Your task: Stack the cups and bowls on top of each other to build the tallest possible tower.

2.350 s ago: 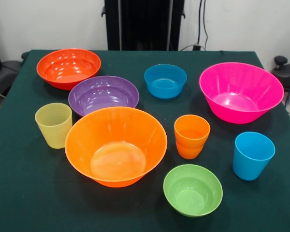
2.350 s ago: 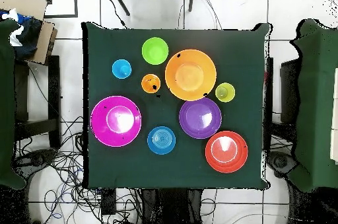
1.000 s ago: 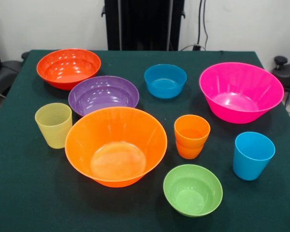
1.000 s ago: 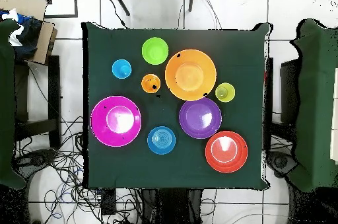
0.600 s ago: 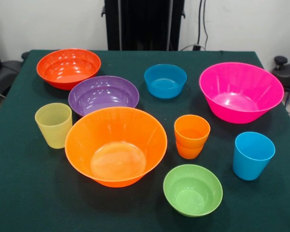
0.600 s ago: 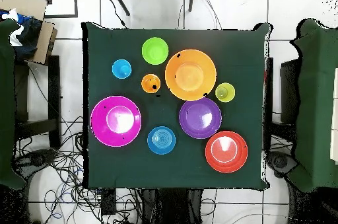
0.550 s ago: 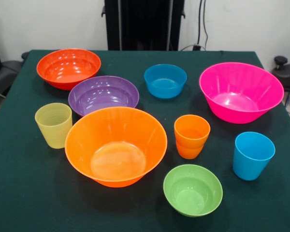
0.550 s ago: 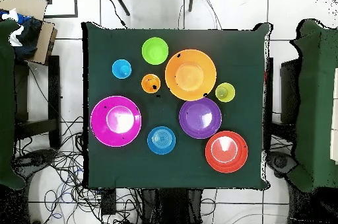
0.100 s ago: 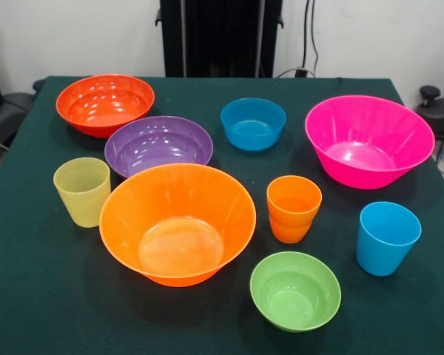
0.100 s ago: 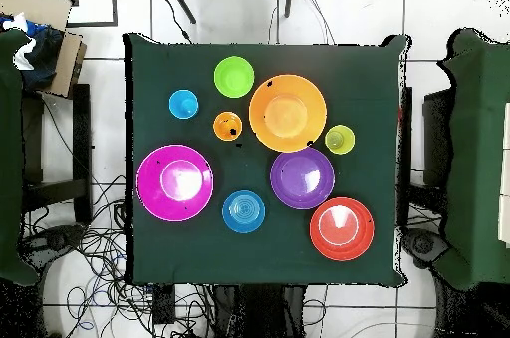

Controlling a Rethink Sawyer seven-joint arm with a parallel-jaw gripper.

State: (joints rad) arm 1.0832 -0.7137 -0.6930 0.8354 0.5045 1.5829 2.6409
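Note:
All vessels stand apart and upright on the green table [image 9: 29,296]; no tower stands. The large orange bowl [image 9: 177,222] [image 10: 287,112] sits near the middle, the hot pink bowl [image 9: 368,139] [image 10: 175,181] at the front view's right. The purple bowl [image 9: 158,144] [image 10: 302,177], red-orange bowl [image 9: 105,103] [image 10: 342,227], blue bowl [image 9: 253,123] [image 10: 243,211] and lime green bowl [image 9: 295,289] [image 10: 233,76] lie around them. The ribbed pale yellow-green cup [image 9: 82,191] [image 10: 339,140], orange cup [image 9: 294,208] [image 10: 227,126] and sky blue cup [image 9: 387,237] [image 10: 183,104] stand alone. The gripper is in neither view.
A black pedestal [image 9: 220,37] rises behind the table's far edge. Other green-covered tables flank the table on both sides, with cables [image 10: 100,254] on the tiled floor around them.

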